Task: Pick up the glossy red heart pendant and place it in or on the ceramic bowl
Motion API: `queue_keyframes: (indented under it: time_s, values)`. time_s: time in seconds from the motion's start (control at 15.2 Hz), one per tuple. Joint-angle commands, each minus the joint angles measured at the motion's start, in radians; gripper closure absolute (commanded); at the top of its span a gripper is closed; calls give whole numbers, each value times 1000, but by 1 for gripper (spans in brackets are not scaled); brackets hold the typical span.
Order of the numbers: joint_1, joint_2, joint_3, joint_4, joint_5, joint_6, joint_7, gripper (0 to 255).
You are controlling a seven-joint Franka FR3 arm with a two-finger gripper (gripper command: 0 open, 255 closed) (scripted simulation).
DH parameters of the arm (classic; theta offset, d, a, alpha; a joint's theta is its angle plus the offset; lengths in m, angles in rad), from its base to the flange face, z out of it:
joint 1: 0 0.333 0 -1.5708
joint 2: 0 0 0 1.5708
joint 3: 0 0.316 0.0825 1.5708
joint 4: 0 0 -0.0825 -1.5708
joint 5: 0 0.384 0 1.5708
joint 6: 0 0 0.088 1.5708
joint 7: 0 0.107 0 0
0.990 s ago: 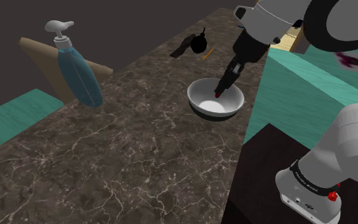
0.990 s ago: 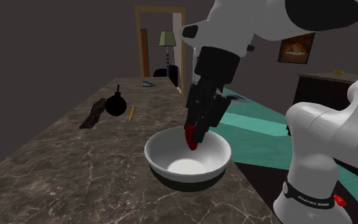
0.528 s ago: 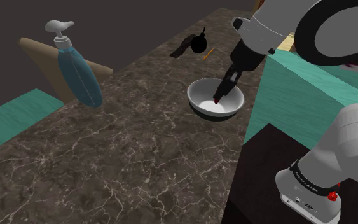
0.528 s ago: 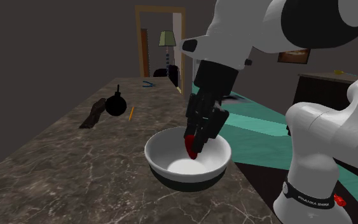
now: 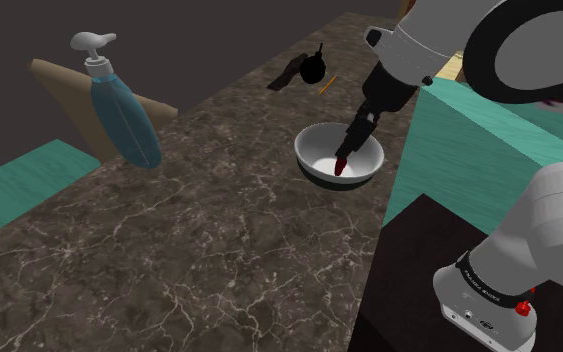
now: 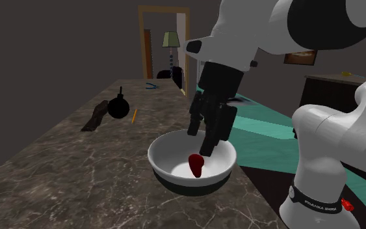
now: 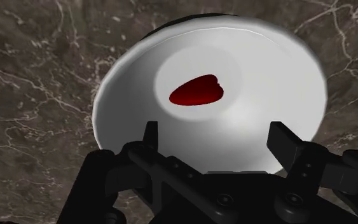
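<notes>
Resting on the floor of the white bowl is the glossy red heart pendant, lying loose on the pale inner surface and touching nothing else, with no other item in there alongside it. From the wrist view the pendant sits near the middle of the bowl, out beyond the fingertips. And the gripper hangs just above it, spread wide, both black fingers standing well apart with nothing between them! The bowl stands on the dark marbled desk, close to the edge nearest the stand. Over in the shoulder view the white arm sweeps in from the upper right, its black hand slanting down so the gripper points into the bowl right over the pendant. Farther along the desk, a round black ball sits well apart from the bowl.
</notes>
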Motion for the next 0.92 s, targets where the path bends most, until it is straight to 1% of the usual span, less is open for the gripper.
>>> queue_keyframes:
  time_s: [0.0, 0.07, 0.33, 0.86]
  values:
    - [0, 0, 0, 0, 0, 0, 0, 0]
    - [0, 0, 0, 0, 0, 0, 0, 0]
    - [-6, -59, -22, 87, -19, -147, 5, 0]
    - [-6, -59, -22, 87, -19, -147, 5, 0]
